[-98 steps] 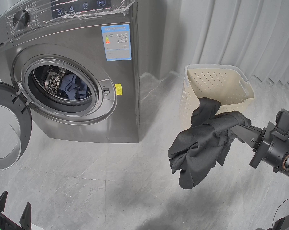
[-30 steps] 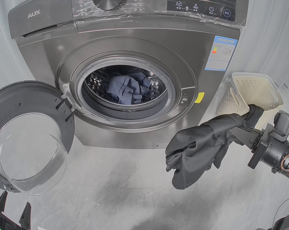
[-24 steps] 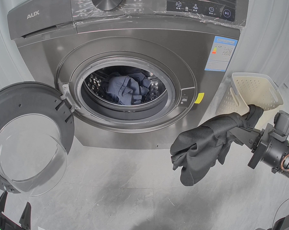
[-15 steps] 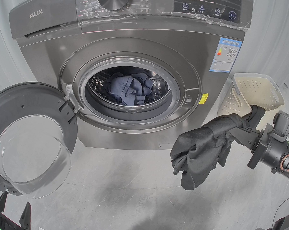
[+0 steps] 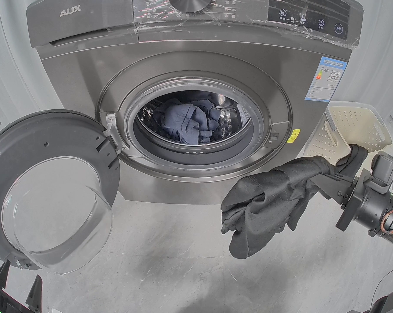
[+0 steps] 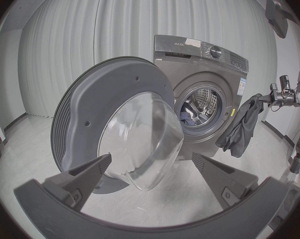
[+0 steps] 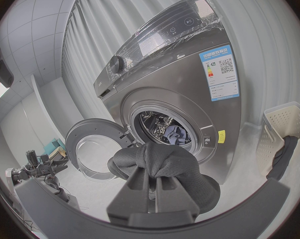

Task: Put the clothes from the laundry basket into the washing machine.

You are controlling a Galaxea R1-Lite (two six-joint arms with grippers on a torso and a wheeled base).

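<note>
My right gripper (image 5: 331, 181) is shut on a black garment (image 5: 266, 201) that hangs in the air low in front of the washing machine (image 5: 196, 61), to the right of its round opening. Another black garment hangs over the rim of the cream laundry basket (image 5: 361, 127). From the right wrist, the closed fingers pinch the bunched cloth (image 7: 166, 160). Blue clothes (image 5: 190, 122) lie inside the drum. My left gripper (image 6: 150, 160) stands open and holds nothing, low at the left near the floor.
The machine's door (image 5: 48, 188) is swung fully open to the left, and it stands close in front of my left gripper (image 6: 107, 107). Grey floor (image 5: 161, 248) stretches below the opening. White curtains hang behind the machine and basket.
The head view has turned from the basket to face the machine front, and in the last second it has drawn a little closer. The black garment has swayed slightly in my right gripper.
</note>
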